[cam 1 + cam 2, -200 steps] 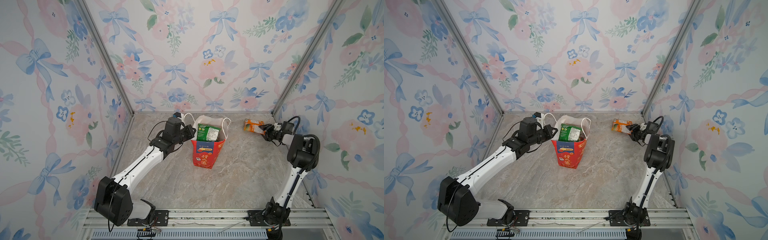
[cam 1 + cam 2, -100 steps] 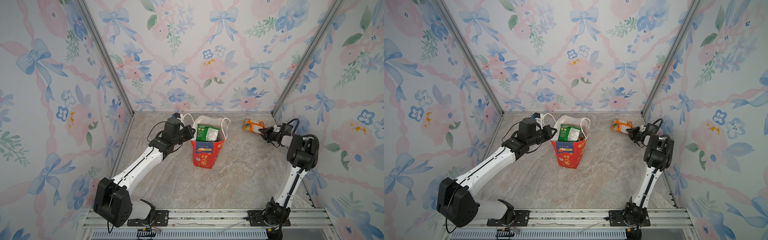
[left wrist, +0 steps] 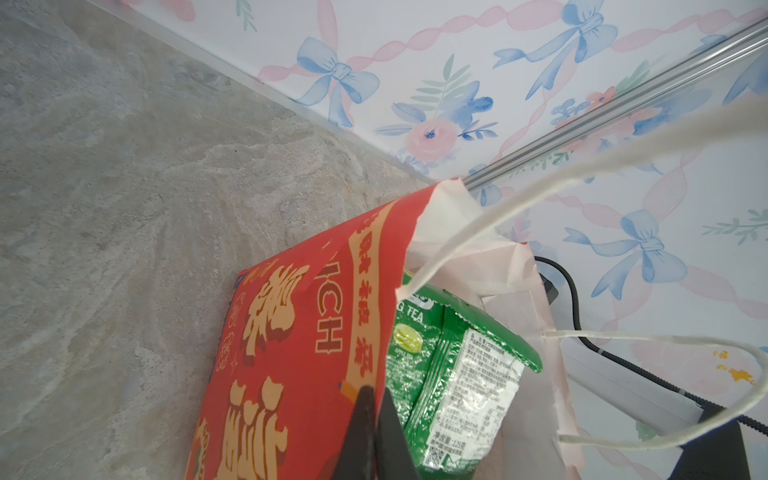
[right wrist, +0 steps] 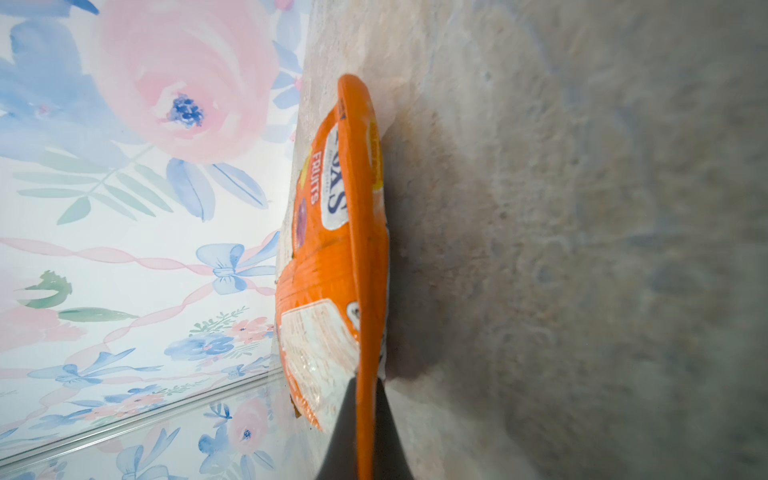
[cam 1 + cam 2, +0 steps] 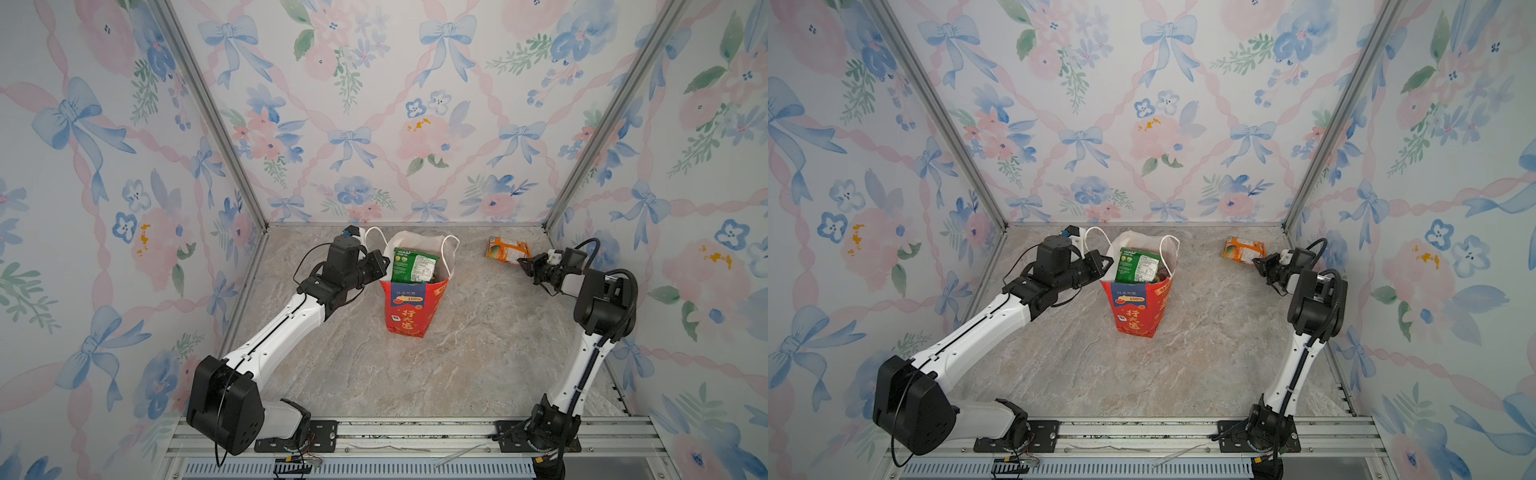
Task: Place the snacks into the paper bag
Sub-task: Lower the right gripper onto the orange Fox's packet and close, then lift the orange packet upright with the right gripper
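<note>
The red paper bag (image 5: 409, 309) (image 5: 1136, 309) (image 3: 299, 357) stands upright mid-table in both top views, with a green snack packet (image 5: 413, 266) (image 5: 1138, 266) (image 3: 453, 386) sticking out of its mouth. My left gripper (image 5: 384, 266) (image 5: 1106, 262) (image 3: 374, 399) is shut on the bag's upper left rim. An orange snack packet (image 5: 508, 250) (image 5: 1243, 250) (image 4: 332, 266) lies at the back right of the table. My right gripper (image 5: 524, 262) (image 5: 1258, 262) (image 4: 365, 388) is shut on the near edge of that orange packet.
Floral walls enclose the table on three sides, and the orange packet lies close to the back right corner post (image 5: 548, 220). The bag's white cord handles (image 5: 451, 253) (image 3: 582, 174) hang loose over its mouth. A metal rail (image 5: 374, 432) runs along the front.
My right gripper has gone from open to shut on the orange packet's edge. The left arm and the bag have stayed put.
</note>
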`<action>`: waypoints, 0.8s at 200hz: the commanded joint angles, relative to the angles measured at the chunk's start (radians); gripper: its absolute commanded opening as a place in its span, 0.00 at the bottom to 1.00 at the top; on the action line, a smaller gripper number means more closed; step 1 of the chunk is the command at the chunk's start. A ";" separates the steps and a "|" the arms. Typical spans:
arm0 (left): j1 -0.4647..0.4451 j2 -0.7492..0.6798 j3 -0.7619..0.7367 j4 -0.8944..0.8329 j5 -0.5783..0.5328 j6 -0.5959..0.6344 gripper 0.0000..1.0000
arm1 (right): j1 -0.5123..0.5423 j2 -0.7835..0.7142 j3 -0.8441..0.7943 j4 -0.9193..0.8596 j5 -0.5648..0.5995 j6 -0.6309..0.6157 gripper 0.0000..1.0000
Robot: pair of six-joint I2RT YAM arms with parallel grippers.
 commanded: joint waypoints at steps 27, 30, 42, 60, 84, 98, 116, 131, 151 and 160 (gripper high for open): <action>0.007 -0.046 -0.006 0.040 0.011 0.002 0.00 | -0.010 0.002 -0.039 0.226 -0.097 0.083 0.00; 0.007 -0.044 -0.005 0.041 0.014 0.002 0.00 | -0.011 0.002 -0.043 0.247 -0.102 0.094 0.00; 0.007 -0.045 -0.005 0.040 0.014 0.001 0.00 | -0.013 -0.003 -0.050 0.320 -0.119 0.141 0.00; 0.007 -0.044 0.003 0.040 0.020 0.002 0.00 | -0.014 -0.026 -0.058 0.385 -0.134 0.186 0.00; 0.007 -0.045 0.011 0.041 0.026 0.000 0.00 | -0.008 -0.089 -0.051 0.381 -0.153 0.185 0.00; 0.007 -0.045 0.016 0.040 0.028 0.000 0.00 | -0.004 -0.134 -0.044 0.373 -0.165 0.184 0.00; 0.007 -0.049 0.019 0.040 0.029 0.001 0.00 | 0.006 -0.205 -0.023 0.321 -0.178 0.156 0.00; 0.006 -0.051 0.020 0.041 0.022 0.004 0.00 | 0.019 -0.277 0.009 0.207 -0.186 0.084 0.00; 0.009 -0.050 0.017 0.041 0.022 0.003 0.00 | 0.047 -0.376 0.085 -0.051 -0.175 -0.085 0.00; 0.008 -0.046 0.017 0.040 0.024 0.002 0.00 | 0.063 -0.413 0.130 -0.188 -0.160 -0.170 0.00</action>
